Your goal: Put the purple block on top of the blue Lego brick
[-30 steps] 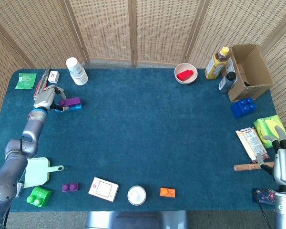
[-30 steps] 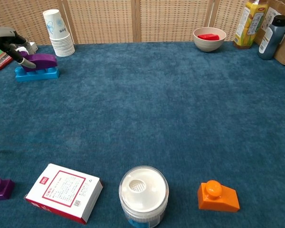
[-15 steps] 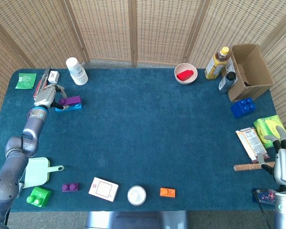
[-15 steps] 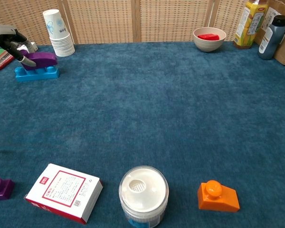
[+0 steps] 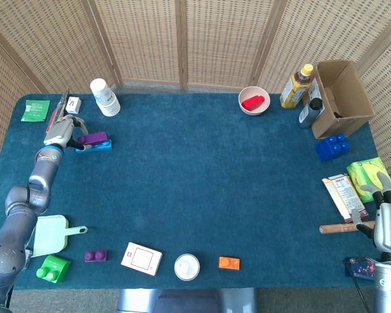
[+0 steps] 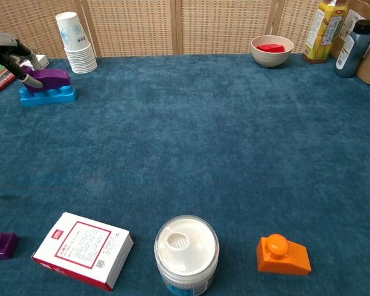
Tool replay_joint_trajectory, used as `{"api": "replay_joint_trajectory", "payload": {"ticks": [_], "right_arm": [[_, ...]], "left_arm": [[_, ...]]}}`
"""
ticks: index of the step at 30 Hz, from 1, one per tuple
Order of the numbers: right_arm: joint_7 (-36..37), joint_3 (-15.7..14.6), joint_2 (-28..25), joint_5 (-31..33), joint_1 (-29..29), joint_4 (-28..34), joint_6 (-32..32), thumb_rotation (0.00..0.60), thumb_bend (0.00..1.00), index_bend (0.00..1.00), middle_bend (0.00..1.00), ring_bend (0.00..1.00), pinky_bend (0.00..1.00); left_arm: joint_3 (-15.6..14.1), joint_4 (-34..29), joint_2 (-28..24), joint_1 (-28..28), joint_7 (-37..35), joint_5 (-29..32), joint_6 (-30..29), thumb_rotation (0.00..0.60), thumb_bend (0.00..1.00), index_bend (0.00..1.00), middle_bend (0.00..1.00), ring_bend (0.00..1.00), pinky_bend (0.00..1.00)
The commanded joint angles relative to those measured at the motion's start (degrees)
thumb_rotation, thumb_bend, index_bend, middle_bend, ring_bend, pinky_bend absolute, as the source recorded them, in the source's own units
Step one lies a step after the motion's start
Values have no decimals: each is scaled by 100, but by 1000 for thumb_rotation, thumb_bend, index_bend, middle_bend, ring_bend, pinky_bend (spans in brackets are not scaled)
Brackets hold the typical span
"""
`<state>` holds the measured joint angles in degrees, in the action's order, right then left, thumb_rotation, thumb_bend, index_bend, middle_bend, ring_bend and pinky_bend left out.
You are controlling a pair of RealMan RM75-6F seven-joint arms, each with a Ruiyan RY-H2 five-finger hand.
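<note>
Placement: rounded purple plastic block lies on flat light-blue Lego brick, far left of the blue-carpeted table
Left hand: fingers touch the block's left end; whether they pinch it, I cannot tell
Right hand: idle at the right table edge, fingers loosely apart, holding nothing
Risk: pulling away carelessly could drag the block off (it looks merely resting, not pressed on)
Neighbour: stack of white paper cups just behind could be knocked

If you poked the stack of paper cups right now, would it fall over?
Probably yes. The stack of paper cups stands tall and narrow on the soft blue cloth, so a poke near the top would likely tip it. Paper cups look light, so it might slide first. Once down, it would probably roll in a curve, being tapered.
</note>
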<state>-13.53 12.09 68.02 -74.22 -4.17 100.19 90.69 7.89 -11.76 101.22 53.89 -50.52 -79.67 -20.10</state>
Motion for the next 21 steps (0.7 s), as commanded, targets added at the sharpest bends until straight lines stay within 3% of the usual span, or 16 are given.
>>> {"api": "replay_joint_trajectory", "payload": {"ticks": [1, 21], "right_arm": [[-5, 1, 2, 5, 5, 2, 9, 600, 287, 323, 135, 0, 0], [-32, 14, 15, 10, 4, 14, 25, 600, 285, 322, 135, 0, 0]], "left_arm": [[1, 0, 10, 6, 5, 0, 1, 600, 369, 593, 221, 26, 0], [-184, -154, -167, -36, -261, -219, -240, 600, 370, 651, 217, 22, 0]]}}
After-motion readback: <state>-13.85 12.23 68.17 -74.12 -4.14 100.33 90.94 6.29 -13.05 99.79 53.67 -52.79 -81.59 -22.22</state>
